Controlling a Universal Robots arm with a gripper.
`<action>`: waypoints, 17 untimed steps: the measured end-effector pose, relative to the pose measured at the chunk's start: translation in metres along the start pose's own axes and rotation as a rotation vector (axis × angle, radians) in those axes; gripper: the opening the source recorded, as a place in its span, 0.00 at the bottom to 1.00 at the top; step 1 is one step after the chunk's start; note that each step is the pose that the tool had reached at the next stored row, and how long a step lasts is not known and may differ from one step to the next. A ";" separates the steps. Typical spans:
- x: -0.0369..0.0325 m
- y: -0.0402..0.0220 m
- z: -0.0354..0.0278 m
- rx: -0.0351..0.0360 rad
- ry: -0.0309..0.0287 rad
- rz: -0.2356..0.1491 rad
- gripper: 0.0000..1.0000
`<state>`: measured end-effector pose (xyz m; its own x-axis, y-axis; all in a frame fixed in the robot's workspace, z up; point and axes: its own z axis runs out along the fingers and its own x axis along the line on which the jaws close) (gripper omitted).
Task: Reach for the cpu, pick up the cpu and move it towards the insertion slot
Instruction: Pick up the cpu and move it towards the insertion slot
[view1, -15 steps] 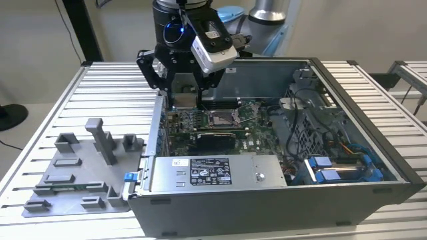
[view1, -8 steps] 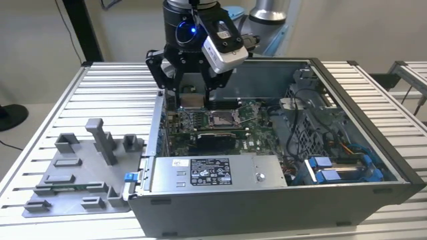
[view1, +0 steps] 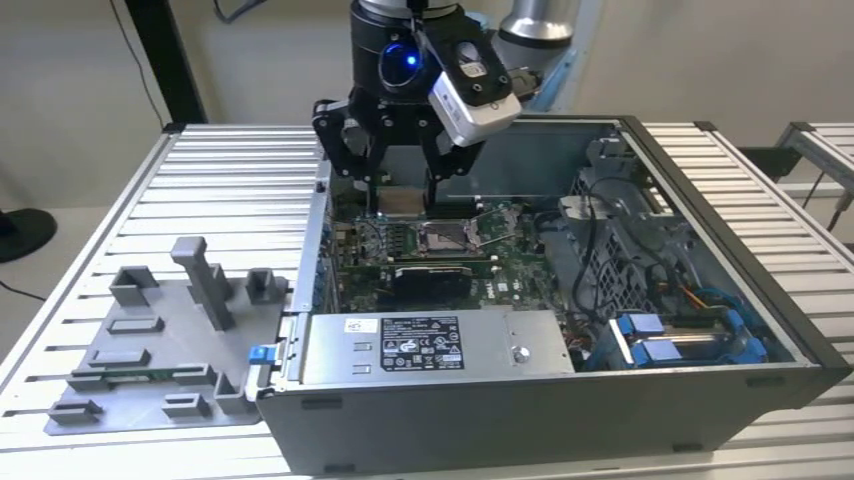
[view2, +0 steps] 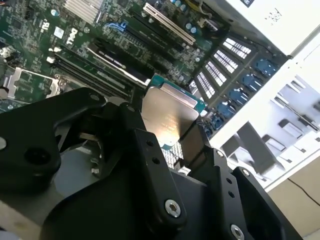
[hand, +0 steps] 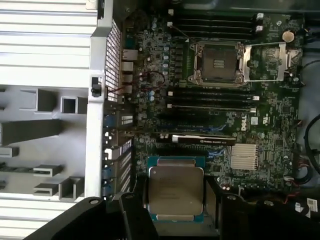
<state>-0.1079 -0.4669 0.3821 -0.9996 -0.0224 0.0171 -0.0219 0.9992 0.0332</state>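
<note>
Tool (view1: 403, 190) is clamped on the cpu (hand: 175, 189), chip held flat between the black fingers (view2: 197, 145) (silver lid facing the wrist cameras). Pick is done; the carry step is in hand. It hangs inside the open computer case (view1: 747, 260), above the green motherboard (hand: 280, 115), near but not over the insertion slot (hand: 219, 63). Slot frame stands open. The move calls for lateral alignment over the socket, chip kept level.

Silvery cpu (hand: 176, 192) aloft (pincer-held); insertion slot (hand: 218, 63) open.
</note>
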 end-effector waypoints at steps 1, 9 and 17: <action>-0.0036 -0.0001 -0.0001 0.0000 0.0000 0.000 0.00; -0.0320 -0.0007 -0.0005 0.0000 0.0000 0.000 0.00; -0.0575 -0.0013 -0.0008 0.0000 0.0000 0.000 0.00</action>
<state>-0.0504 -0.4669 0.3820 -0.9996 -0.0225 0.0171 -0.0219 0.9992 0.0331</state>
